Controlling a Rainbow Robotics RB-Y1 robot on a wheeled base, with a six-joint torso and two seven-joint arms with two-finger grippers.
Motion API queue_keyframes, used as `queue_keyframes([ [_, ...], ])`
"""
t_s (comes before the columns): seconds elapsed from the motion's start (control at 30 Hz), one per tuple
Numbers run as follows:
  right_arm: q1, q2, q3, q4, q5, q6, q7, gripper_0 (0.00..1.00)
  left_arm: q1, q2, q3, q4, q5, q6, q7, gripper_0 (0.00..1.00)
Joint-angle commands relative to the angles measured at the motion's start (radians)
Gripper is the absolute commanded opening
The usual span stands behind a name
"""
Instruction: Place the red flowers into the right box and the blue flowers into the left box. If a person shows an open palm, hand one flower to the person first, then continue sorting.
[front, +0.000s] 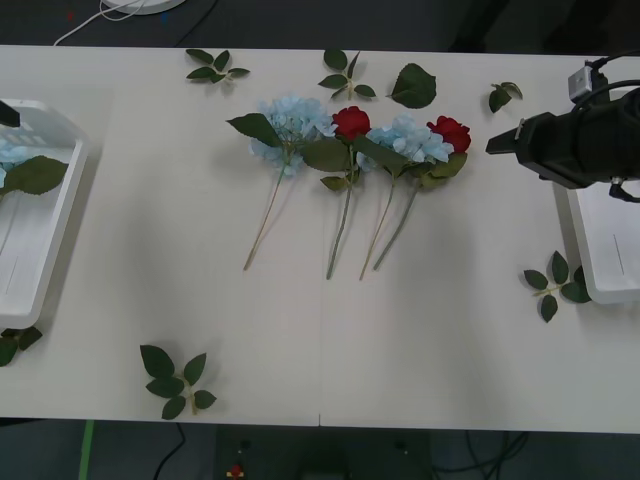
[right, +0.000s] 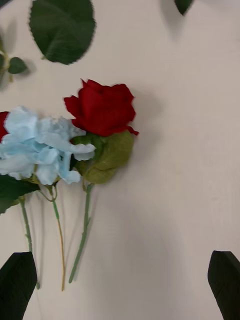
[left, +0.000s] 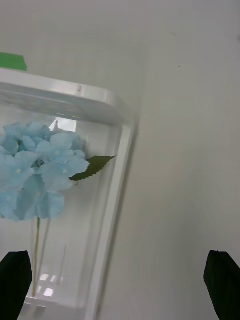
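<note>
Right gripper (right: 122, 285) wide open, empty, hovering at 3 o'clock of the flower row beside the end red rose (right: 102, 107); left gripper (left: 120, 282) wide open over the left box (left: 112, 200).

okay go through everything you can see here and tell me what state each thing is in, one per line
Left box: at the table's left edge, holding one blue flower.
Right box: at the right edge, partly under the right arm; contents hidden.
Two blue flowers: lying unsorted mid-table.
Two red flowers: lying unsorted beside them.
Right pincer: open, empty, to the right of the rightmost rose.
Left pincer: open, empty, over the left box's edge.
</note>
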Motion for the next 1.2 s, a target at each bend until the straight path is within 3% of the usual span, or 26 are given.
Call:
queue_keyframes([
  [0.03,-0.034,0.028,0.093,-0.031,0.103,-0.004,-0.16,1.0,-0.064,-0.003,-0.146,-0.101,0.013,-0.017,0.032,1.0],
  [0.33,-0.128,0.112,0.266,0.021,0.312,0.018,-0.414,1.0,-0.113,-0.147,-0.373,-0.167,-0.01,-0.065,0.279,1.0],
  [0.73,-0.327,0.289,0.387,0.337,0.488,0.015,-0.44,1.0,-0.107,-0.346,-0.672,-0.148,-0.193,-0.217,0.422,1.0],
  [1.2,-0.47,0.373,0.506,0.67,0.521,-0.145,-0.434,1.0,-0.023,-0.366,-0.822,-0.102,-0.22,-0.508,0.405,1.0],
])
